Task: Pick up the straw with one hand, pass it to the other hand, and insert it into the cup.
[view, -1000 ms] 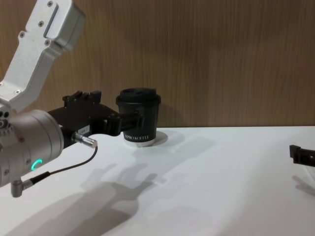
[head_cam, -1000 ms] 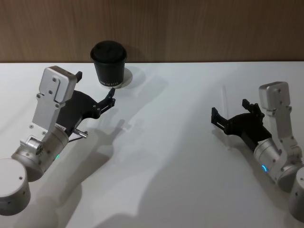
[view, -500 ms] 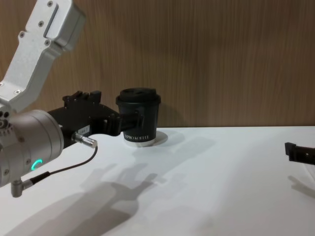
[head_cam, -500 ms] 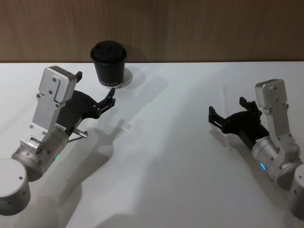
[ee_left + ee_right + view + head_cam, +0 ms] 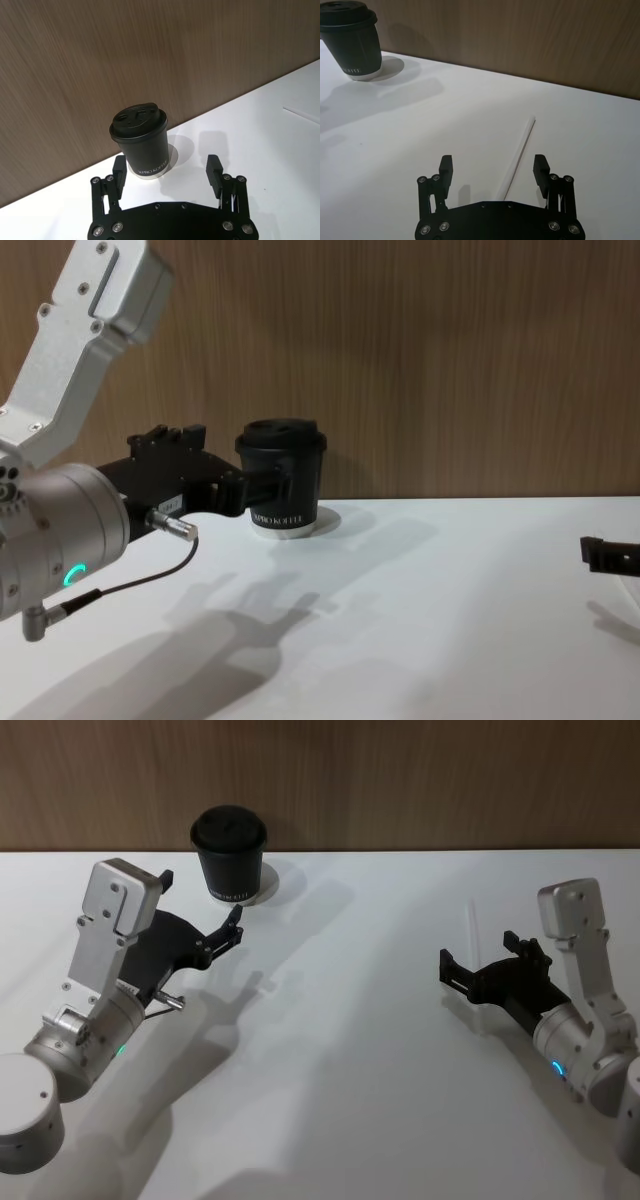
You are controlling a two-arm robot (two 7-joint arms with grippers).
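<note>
We see the left tool (image 5: 200, 905), fingers spread, just before the black cup (image 5: 229, 850) at the counter's (image 5: 350, 1050) back. Rightward, the right tool (image 5: 480, 952), also spread, straddles the white straw (image 5: 472, 920) lying flat.

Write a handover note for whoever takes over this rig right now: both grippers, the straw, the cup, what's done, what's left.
Left gripper: open, empty, just in front of the cup.
Right gripper: open, poised over the straw, not gripping it.
Straw: flat on the table, right side.
Cup: back left, lid on.
Done: nothing picked up.
Left: grasp the straw, hand it over, insert it.
</note>
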